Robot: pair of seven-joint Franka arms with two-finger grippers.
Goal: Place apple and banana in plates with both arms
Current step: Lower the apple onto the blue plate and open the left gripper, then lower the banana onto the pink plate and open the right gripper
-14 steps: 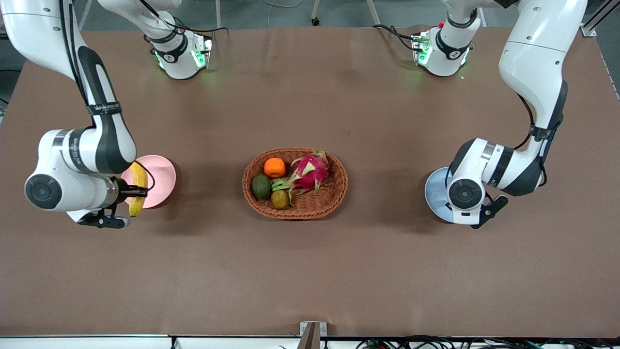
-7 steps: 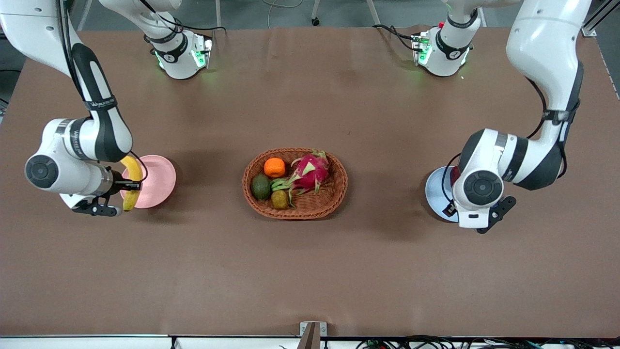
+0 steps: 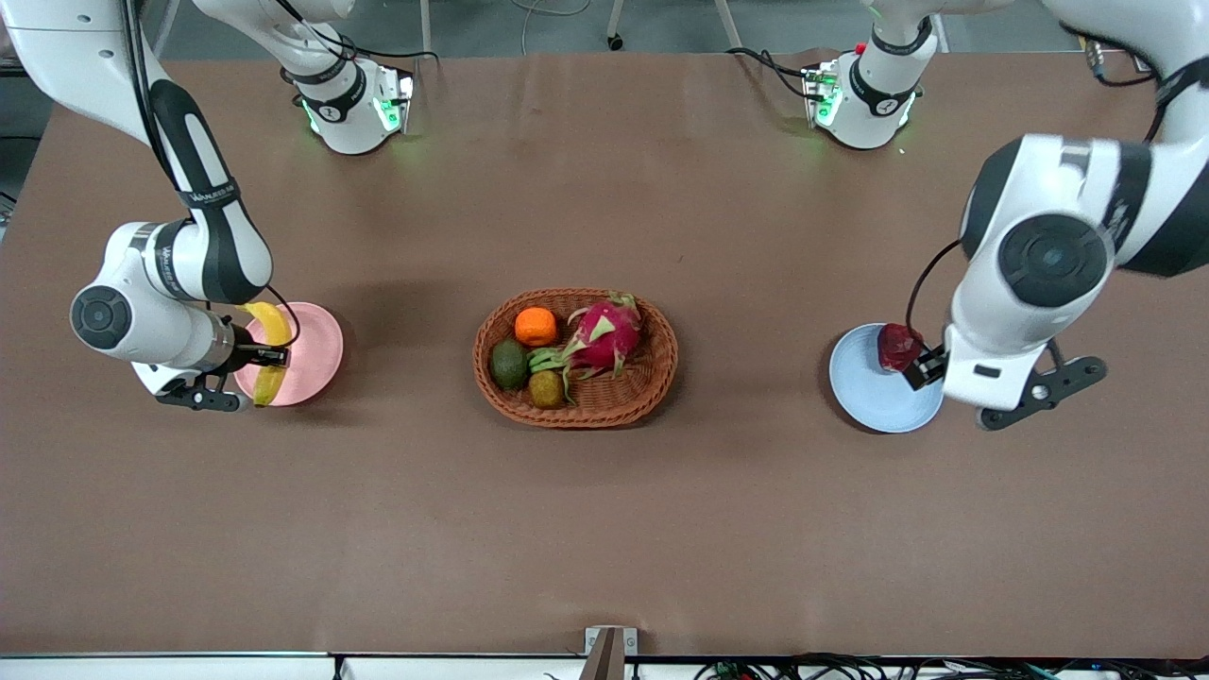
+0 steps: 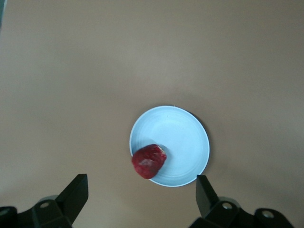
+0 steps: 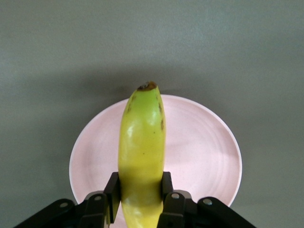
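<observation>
The dark-red apple [image 3: 895, 346] lies on the light blue plate [image 3: 871, 392], at its rim, toward the left arm's end of the table. In the left wrist view the apple [image 4: 148, 161] sits at the plate's [image 4: 183, 142] edge. My left gripper [image 4: 141, 180] is open and empty, raised well above the plate. My right gripper [image 3: 266, 356] is shut on the yellow banana [image 3: 271, 324] around its middle and holds it over the pale pink plate [image 3: 316, 349]. The right wrist view shows the banana [image 5: 141, 137] between the fingers [image 5: 110, 192], with the plate [image 5: 204, 152] below.
An oval brown wicker basket [image 3: 652, 378] stands mid-table. It holds an orange [image 3: 536, 326], a magenta dragon fruit [image 3: 604, 332], an avocado [image 3: 508, 364] and a brownish fruit [image 3: 546, 388]. The arm bases stand along the table edge farthest from the front camera.
My left gripper has risen and drawn away from the blue plate, and the apple now shows lying on it. My right gripper has shifted slightly with the banana over the pink plate.
</observation>
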